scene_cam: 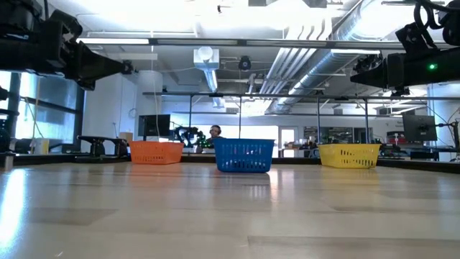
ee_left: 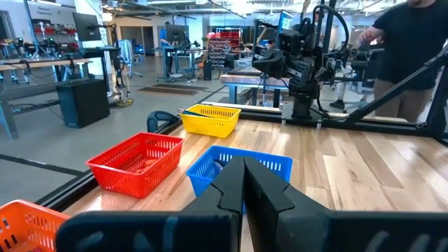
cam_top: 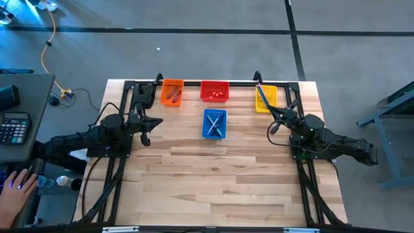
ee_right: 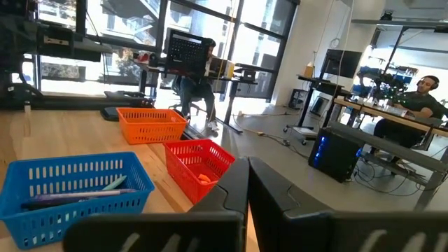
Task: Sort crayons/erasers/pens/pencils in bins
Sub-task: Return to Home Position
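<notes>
Four bins stand at the table's far side: an orange bin (cam_top: 171, 92) with red crayons (cam_top: 172, 96), a red bin (cam_top: 215, 91) with small erasers (cam_top: 217, 96), a yellow bin (cam_top: 266, 98) with thin dark pencils (cam_top: 261, 98), and nearer, a blue bin (cam_top: 215, 123) with pens (cam_top: 216, 125). My left gripper (cam_top: 156, 121) hovers shut at the table's left, level and above the wood, left of the blue bin. My right gripper (cam_top: 272, 112) hovers shut at the right, beside the yellow bin. Both hold nothing, as the wrist views show (ee_left: 244, 171) (ee_right: 248, 171).
The near half of the wooden table (cam_top: 220, 188) is bare wood. A black frame rail (cam_top: 194, 82) runs behind the bins. Left of the table are a calculator (cam_top: 14, 126) and a person's hand (cam_top: 16, 186). A person (ee_left: 409, 49) stands beyond the table's right side.
</notes>
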